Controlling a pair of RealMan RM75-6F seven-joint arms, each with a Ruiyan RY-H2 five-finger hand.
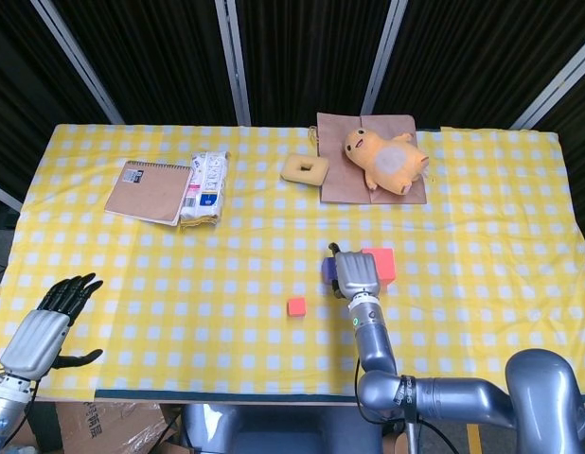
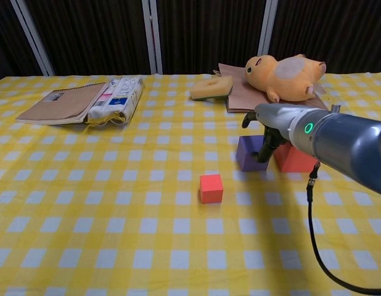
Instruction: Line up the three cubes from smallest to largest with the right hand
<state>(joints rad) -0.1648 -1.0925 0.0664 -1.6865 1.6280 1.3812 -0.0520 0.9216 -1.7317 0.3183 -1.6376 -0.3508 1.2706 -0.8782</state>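
- Right hand (image 2: 264, 132) is over the purple cube (image 2: 251, 153), fingers curled down around it, looks like a grip; chest view shows dark fingers (image 2: 266, 143) on the cube's right face, between it and the large red cube (image 2: 293, 158).
- Head view: right hand (image 1: 357, 273) covers most of the purple cube (image 1: 327, 270); only a sliver shows at its left.
- Purple cube sits right of the table's middle, just beside the large red cube (image 1: 383, 263), touching or nearly so; can't tell which.
- Small red cube (image 2: 211, 187) stands alone, nearer the front edge, left of the other two and apart from them.
- Left hand (image 1: 48, 326) is over the front-left corner of the yellow checked tablecloth (image 1: 482, 218), fingers spread, holding nothing.
- Near the back edge: brown spiral notebook (image 1: 149, 190) with a white packet (image 1: 204, 187) beside it, tan ring-shaped sponge (image 1: 305, 169), orange plush toy (image 1: 385, 161) lying on a brown paper sheet (image 1: 340, 180).
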